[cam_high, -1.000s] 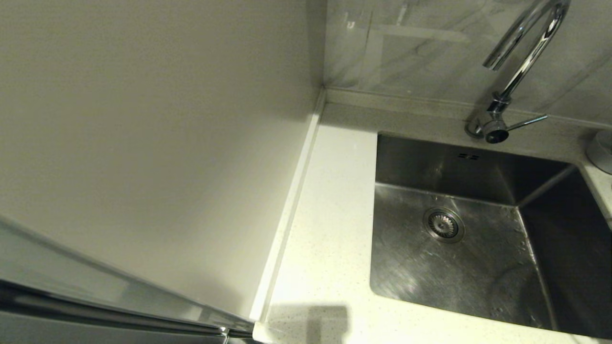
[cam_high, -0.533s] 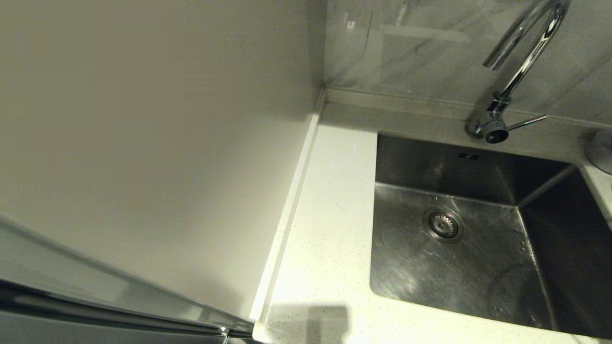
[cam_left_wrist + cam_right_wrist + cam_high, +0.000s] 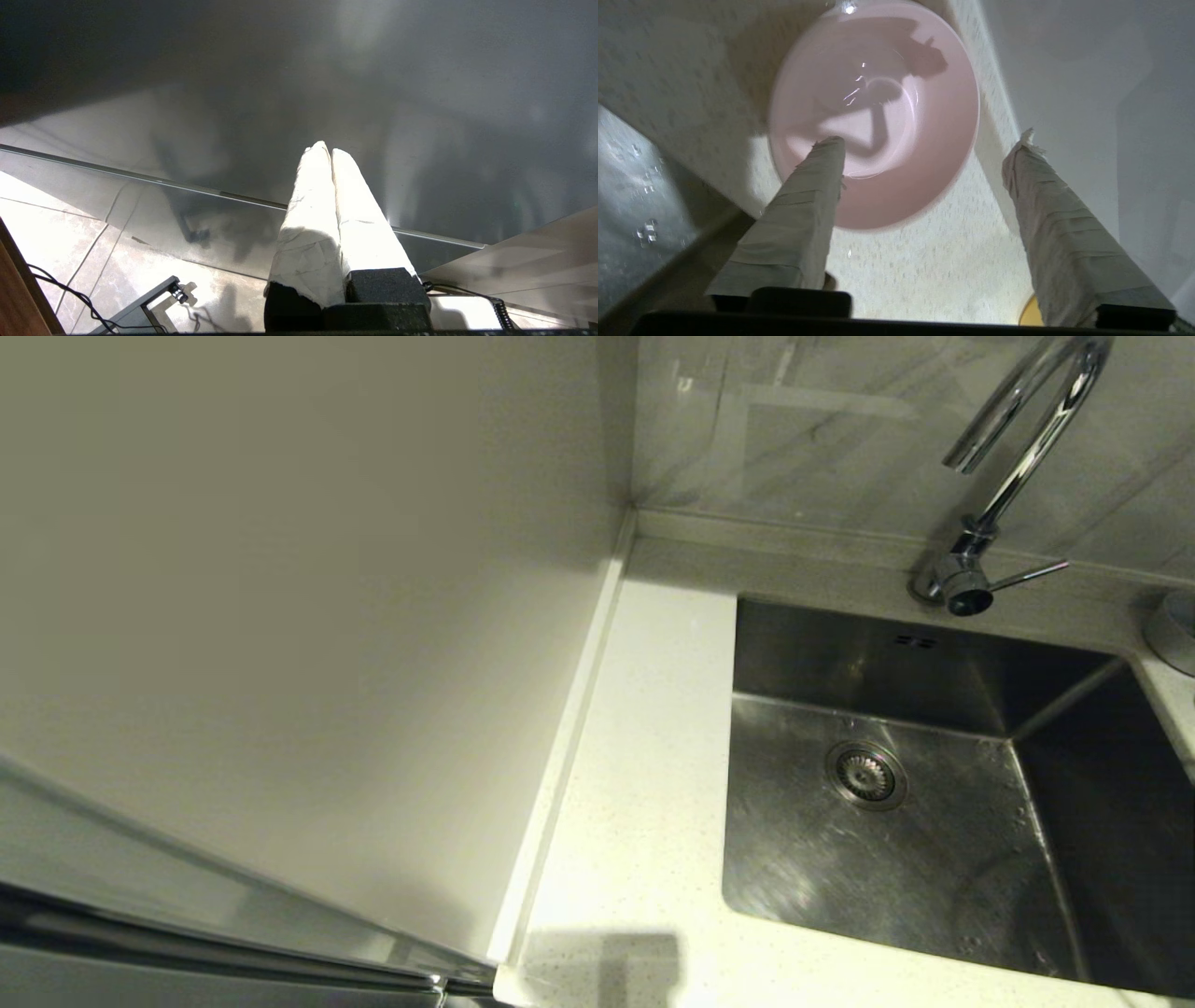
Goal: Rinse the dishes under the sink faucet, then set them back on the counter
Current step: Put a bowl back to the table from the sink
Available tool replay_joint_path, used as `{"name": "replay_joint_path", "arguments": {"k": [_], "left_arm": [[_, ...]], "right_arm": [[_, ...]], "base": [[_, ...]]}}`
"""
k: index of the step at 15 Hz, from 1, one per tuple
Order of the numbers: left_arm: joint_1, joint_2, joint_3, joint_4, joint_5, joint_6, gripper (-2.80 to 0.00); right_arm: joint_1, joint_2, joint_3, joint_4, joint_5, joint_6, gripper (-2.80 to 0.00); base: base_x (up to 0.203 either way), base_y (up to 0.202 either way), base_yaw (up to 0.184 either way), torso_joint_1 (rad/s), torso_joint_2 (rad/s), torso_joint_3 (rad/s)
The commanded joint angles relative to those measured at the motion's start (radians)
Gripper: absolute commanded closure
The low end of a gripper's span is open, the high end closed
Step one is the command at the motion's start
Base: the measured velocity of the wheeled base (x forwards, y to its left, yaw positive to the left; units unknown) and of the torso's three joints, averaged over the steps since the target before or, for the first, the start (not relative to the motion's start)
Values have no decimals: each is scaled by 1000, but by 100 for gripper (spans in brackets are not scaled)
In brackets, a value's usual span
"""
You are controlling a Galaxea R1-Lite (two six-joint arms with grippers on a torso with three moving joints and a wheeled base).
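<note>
Nearest to you, the right gripper [image 3: 924, 140] hangs over the counter [image 3: 920, 261] with its fingers [image 3: 794, 233] spread wide and nothing between them. Directly below sits the pink bowl [image 3: 896, 154], upright on the counter; one fingertip overlaps its rim in the right wrist view, but you cannot tell whether it touches. The sink [image 3: 630, 196] edge runs just beside the bowl, with water drops on the steel. A small yellow patch [image 3: 1029, 312] shows behind the other finger; what it is cannot be told.

The left gripper [image 3: 329, 151] is parked low, away from the counter, fingers pressed together, holding nothing. Past it you see a dark glossy panel [image 3: 299, 93] and tiled floor [image 3: 56, 233] with cables [image 3: 70, 298].

In the head view neither arm appears. The counter [image 3: 644, 784] runs between the plain wall panel [image 3: 280, 616] and the sink [image 3: 934, 859], whose drain strainer [image 3: 866, 775] sits near the back and the overflow slots [image 3: 915, 641] on the rear wall. Farthest, the faucet [image 3: 1018, 457] stands behind the basin, lever [image 3: 1027, 576] pointing right. No water stream is visible. No bowl shows in this view.
</note>
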Motion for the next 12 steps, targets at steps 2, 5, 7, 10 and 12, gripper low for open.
{"name": "replay_joint_path", "arguments": {"k": [2, 5, 7, 10, 12], "left_arm": [[0, -3, 0, 0, 0, 0, 0], [-1, -3, 0, 0, 0, -1, 0], [0, -3, 0, 0, 0, -1, 0], [0, -4, 0, 0, 0, -1, 0], [0, -3, 0, 0, 0, 0, 0]], "right_arm": [[2, -16, -4, -47, 0, -2, -280], [19, -39, -14, -56, 5, -2, -280], [44, -72, -34, -56, 10, -1, -280], [122, -137, -30, -55, 30, -1, -280], [195, -185, -26, -55, 35, 4, -280]], "base": [[0, 0, 0, 0, 0, 0], [0, 0, 0, 0, 0, 0], [0, 0, 0, 0, 0, 0], [0, 0, 0, 0, 0, 0], [0, 0, 0, 0, 0, 0]]}}
